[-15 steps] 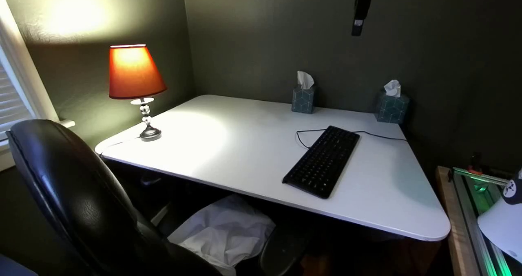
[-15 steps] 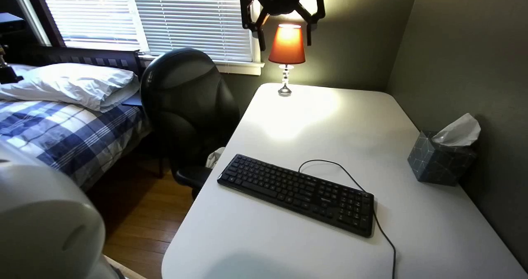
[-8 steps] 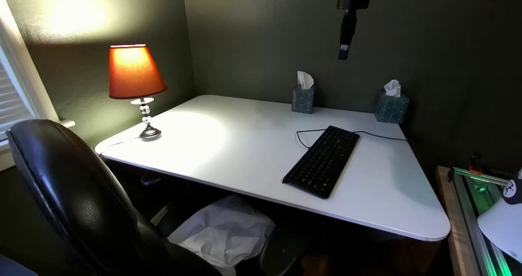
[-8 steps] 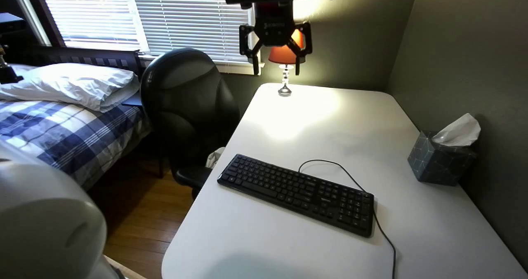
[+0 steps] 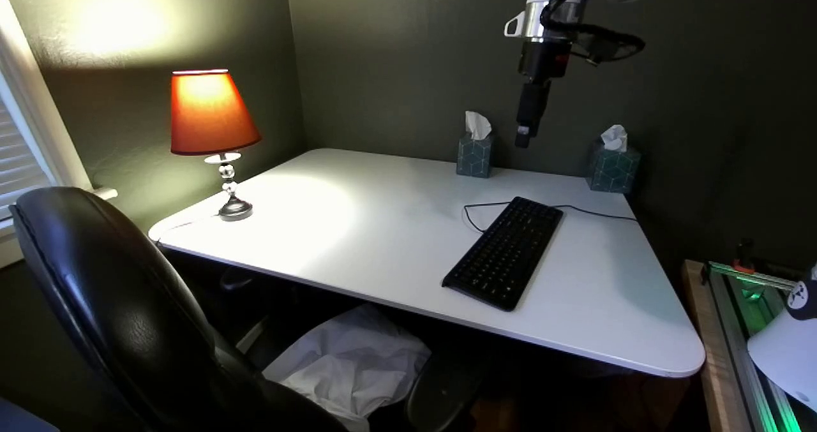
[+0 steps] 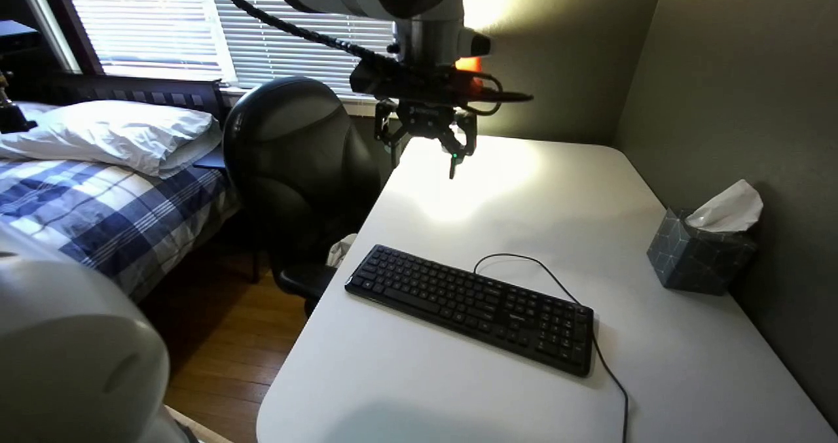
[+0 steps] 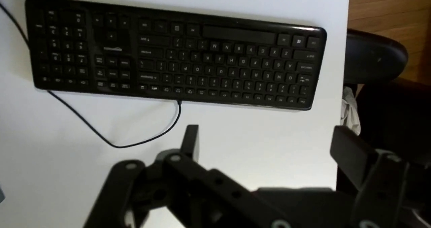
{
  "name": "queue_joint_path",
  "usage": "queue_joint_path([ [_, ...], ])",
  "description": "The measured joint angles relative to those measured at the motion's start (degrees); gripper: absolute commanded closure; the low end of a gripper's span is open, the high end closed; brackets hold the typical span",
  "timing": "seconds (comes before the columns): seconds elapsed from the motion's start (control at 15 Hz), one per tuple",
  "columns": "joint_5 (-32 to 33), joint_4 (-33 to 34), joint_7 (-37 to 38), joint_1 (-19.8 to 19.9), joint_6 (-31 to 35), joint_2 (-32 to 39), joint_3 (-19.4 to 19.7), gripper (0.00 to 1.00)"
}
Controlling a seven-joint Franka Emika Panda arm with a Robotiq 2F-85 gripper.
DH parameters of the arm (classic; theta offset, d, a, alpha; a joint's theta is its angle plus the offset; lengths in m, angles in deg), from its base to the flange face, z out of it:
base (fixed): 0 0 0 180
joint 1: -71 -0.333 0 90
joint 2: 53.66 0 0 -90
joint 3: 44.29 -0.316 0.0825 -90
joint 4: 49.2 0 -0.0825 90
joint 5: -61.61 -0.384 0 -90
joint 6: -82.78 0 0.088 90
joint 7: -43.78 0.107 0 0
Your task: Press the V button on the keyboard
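1. Spread wide, the hand [image 7: 266, 137] hangs in mid-air above the white counter [image 6: 563, 194], its two fingers [image 7: 192, 140] well apart; counter surface shows between them in the wrist view; in an exterior view the hand points downward with a slight lean.
2. Above the hand comes the pale arm [image 6: 429, 44]; a dark hose [image 6: 294, 31] runs along it toward the hand's mount.
3. Lower than the hand, the keyboard [image 7: 175, 53] lies flat on the counter, apart from the fingers; in the wrist view it is ahead of the fingertips, its lettering upside down; its V key [image 7: 250, 49] sits ahead of the gap between the fingertips, in the row next to the space bar [image 7: 239, 35].
4. From the keyboard edge nearest the fingertips in the wrist view, a thin black cable [image 7: 121, 147] leaves; it loops over the counter to one side of the hand, returns to the keyboard and trails on past its end.
5. Left of the hand in an exterior view stands a tissue box [image 5: 473, 156]; right of the hand stands a second tissue box [image 5: 613, 169]; white tissue sticks up from both.
6. Well to the left of the hand in an exterior view, a lit lamp [image 5: 214, 119] stands on the counter; a black chair [image 5: 127, 304] stands lower and nearer the camera.
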Motion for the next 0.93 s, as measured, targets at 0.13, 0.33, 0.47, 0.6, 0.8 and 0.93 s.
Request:
queue_joint_path([
  [0.13, -0.7, -1.8, 0.0, 0.0, 2.5, 1.3, 0.2, 0.00],
  [0.33, -1.6, -3.9, 0.0, 0.0, 7.1, 3.7, 0.3, 0.00],
  [0.47, -1.6, -4.4, 0.0, 0.0, 9.1, 5.3, 0.3, 0.00],
  [0.6, -1.6, -4.4, 0.0, 0.0, 9.2, 5.8, 0.3, 0.00],
  [0.8, -1.6, -4.4, 0.0, 0.0, 9.2, 5.7, 0.3, 0.00],
  [0.93, -1.6, -4.4, 0.0, 0.0, 9.1, 5.8, 0.3, 0.00],
])
